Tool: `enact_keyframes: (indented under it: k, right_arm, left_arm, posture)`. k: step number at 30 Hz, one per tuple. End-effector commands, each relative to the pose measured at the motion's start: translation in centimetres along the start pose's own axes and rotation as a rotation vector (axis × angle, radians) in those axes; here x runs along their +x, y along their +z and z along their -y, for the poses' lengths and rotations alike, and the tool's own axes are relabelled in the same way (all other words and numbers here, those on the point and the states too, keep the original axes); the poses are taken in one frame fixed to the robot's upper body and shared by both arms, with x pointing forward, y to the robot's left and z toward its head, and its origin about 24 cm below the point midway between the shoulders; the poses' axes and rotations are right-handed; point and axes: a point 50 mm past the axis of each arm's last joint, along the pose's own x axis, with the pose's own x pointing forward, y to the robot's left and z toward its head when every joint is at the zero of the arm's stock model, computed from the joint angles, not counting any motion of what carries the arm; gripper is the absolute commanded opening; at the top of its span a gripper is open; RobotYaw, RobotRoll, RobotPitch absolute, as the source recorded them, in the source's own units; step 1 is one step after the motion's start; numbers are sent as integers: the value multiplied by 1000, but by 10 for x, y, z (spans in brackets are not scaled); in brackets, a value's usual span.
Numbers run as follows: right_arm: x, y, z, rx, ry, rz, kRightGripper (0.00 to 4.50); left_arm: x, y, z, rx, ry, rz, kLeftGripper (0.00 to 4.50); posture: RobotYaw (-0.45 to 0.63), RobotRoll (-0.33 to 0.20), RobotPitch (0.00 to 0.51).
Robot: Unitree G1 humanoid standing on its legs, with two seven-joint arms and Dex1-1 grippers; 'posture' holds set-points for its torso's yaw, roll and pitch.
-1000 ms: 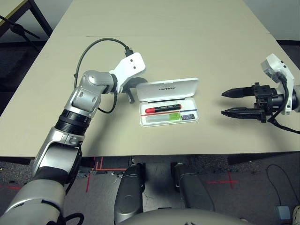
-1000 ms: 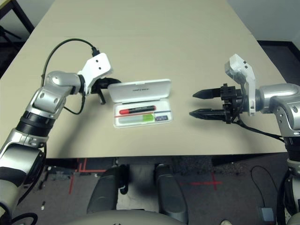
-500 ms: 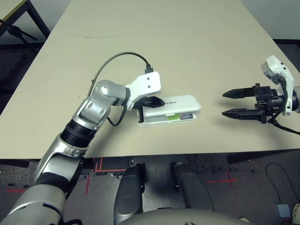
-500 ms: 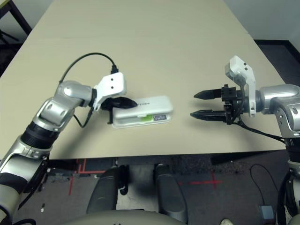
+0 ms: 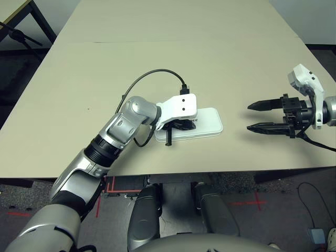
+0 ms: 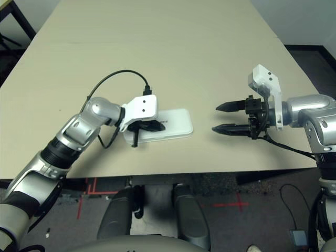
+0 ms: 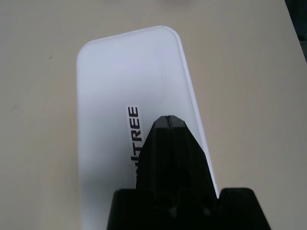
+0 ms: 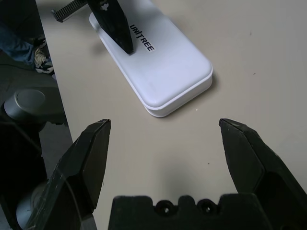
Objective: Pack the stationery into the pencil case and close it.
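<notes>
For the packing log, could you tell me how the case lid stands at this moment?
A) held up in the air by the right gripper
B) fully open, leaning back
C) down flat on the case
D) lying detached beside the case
C: the lid lies flat on the case with the shut left gripper on top of it, while the open right gripper hangs apart from it.

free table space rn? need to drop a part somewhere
Bare: the beige table's whole far half, and the strip between the closed flat white plastic pencil case and the open right claw. Crowded: the case's left end, where the shut left claw rests on its lid.
</notes>
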Motion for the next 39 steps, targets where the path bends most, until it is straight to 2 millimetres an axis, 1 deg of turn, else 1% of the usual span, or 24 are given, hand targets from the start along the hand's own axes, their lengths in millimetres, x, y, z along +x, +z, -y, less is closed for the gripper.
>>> enact_keyframes:
  k: [1, 3, 6, 9, 11, 13, 14, 16, 19, 22, 25, 28, 30, 32, 34, 39]
  right_arm:
    - [0, -2, -2, -14, -1, -28, 4500]
    - [0, -3, -2, -15, -3, -29, 4500]
    - [1, -2, -1, -25, -14, -10, 4500]
    - [4, 0, 2, -40, -34, 29, 4500]
    - [7, 2, 5, -50, -61, 71, 4500]
    - [9, 4, 9, -61, -90, 110, 4500]
    - [10, 5, 12, -67, -114, 141, 4500]
    - [13, 7, 17, -74, -159, 197, 4500]
    - [14, 10, 28, -67, -256, 279, 4500]
    - [14, 12, 35, -46, -331, 337, 4500]
    - [11, 13, 46, -23, -462, 386, 4500]
    - [6, 9, 62, -7, -656, 406, 4500]
    - [3, 4, 69, -8, -742, 408, 4500]
    - [0, -3, 75, -2, -818, 401, 4500]
    - [-4, -10, 83, 17, -920, 399, 4500]
    - [-16, -20, 95, 52, -1095, 430, 4500]
  left_arm:
    - [8, -19, 5, -48, -18, -108, 28]
    - [8, -21, 6, -50, -23, -117, 28]
    - [6, -15, 3, -63, 7, -51, 28]
    - [-6, -7, -5, -103, 86, 65, 614]
    - [-19, -6, -11, -124, 149, 128, 1281]
    - [-29, -4, -15, -143, 200, 187, 2053]
    - [-37, -3, -18, -166, 239, 236, 2520]
    - [-49, 0, -22, -207, 300, 319, 3260]
    - [-72, -1, -28, -257, 409, 407, 4483]
    - [-88, -2, -33, -288, 496, 455, 4483]
    - [-117, -10, -44, -348, 678, 507, 4483]
    - [-152, -30, -53, -411, 910, 532, 4483]
    - [-170, -43, -56, -437, 1039, 539, 4483]
    - [-182, -55, -59, -461, 1144, 549, 4483]
    - [-193, -71, -60, -500, 1239, 544, 4483]
    - [-204, -103, -58, -576, 1367, 518, 4483]
  posture:
    - [-23, 0, 193]
    - [-23, 0, 195]
    - [-24, 0, 197]
    - [-23, 0, 199]
    - [-22, 0, 199]
    - [-19, 0, 198]
    - [-19, 0, 198]
    - [-14, 0, 196]
    - [-9, 0, 193]
    - [-4, 0, 191]
    - [-1, 0, 190]
    - [5, 0, 191]
    - [6, 0, 191]
    - [9, 0, 190]
    - [9, 0, 191]
    - [8, 0, 194]
